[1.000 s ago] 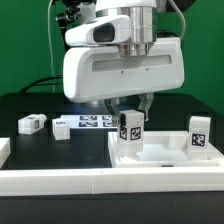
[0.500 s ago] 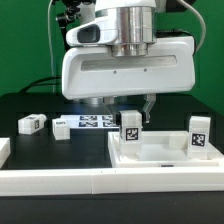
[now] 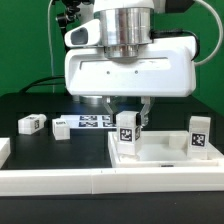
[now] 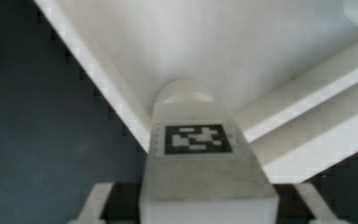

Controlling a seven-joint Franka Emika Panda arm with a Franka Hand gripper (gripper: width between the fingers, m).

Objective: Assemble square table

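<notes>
On the exterior view's left, two loose legs (image 3: 31, 123) lie on the dark counter (image 3: 20, 105). At centre, an upright leg (image 3: 127, 135), clamped by the pincer (image 3: 128, 112), has been turned, likely being screwed into the slab (image 3: 165, 152). A second leg (image 3: 198, 135) stands rightward.

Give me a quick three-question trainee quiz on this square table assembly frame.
1. True or false: the small white block leg with a black-and-white tag, between the gripper's fingers, is upright.
2. How many more of these parts lie on the black table, off the white square plastic tabletop?
3. The other upright leg stands on the tabletop toward: A) the exterior view's left, B) the exterior view's right, C) its middle.
Key: 1 true; 2 two, the lying legs; 3 B.
</notes>
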